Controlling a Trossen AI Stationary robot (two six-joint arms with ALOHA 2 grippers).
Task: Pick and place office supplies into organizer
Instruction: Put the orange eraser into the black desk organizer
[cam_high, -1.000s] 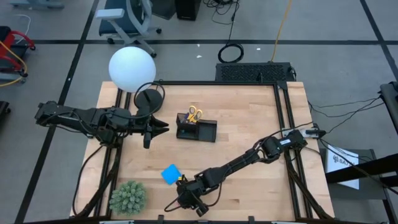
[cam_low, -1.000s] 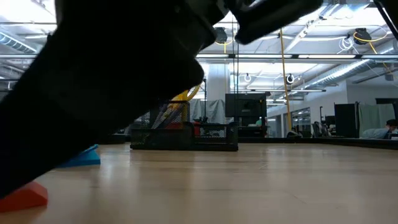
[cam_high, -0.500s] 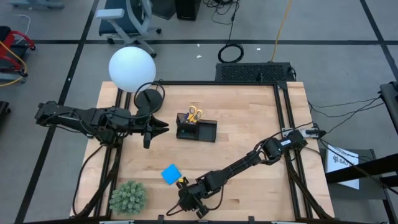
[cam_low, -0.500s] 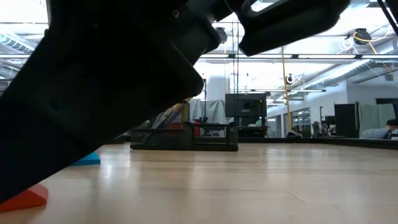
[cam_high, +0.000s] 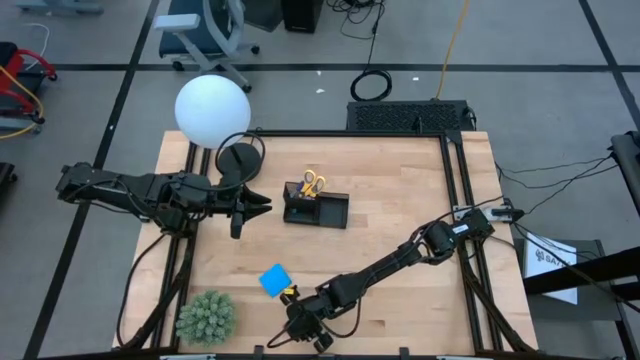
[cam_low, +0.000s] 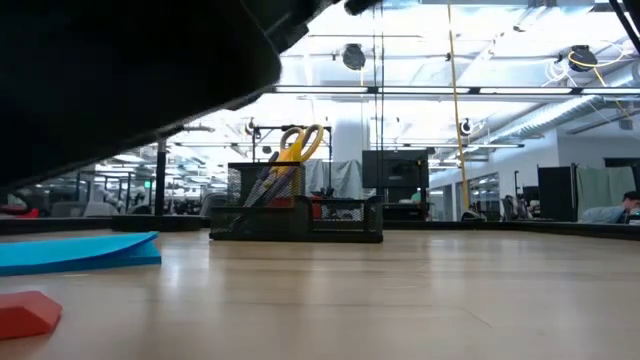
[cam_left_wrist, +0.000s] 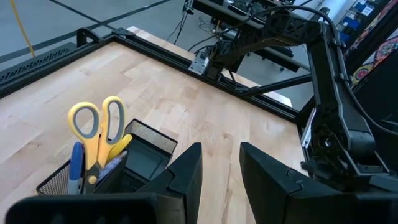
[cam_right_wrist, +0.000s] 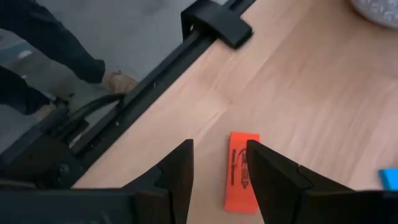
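Organizer (cam_high: 316, 208) stands mid-desk (cam_high: 400, 180), with yellow-handled scissors (cam_high: 313, 182) and pens upright in its taller section. We find the right gripper (cam_right_wrist: 217, 165) at the near edge, fingers parted and empty above the small red piece (cam_right_wrist: 241, 170), just beside the blue note pad (cam_high: 274, 279). Left gripper (cam_left_wrist: 219, 165) waits left of the organizer, partly spread, empty.

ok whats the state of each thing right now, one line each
scissors: upright in organizer
organizer: low tray looks empty
blue note pad: flat on table
red piece: flat on table, untouched
right hand: open, over red piece
left hand: open, empty, near organizer
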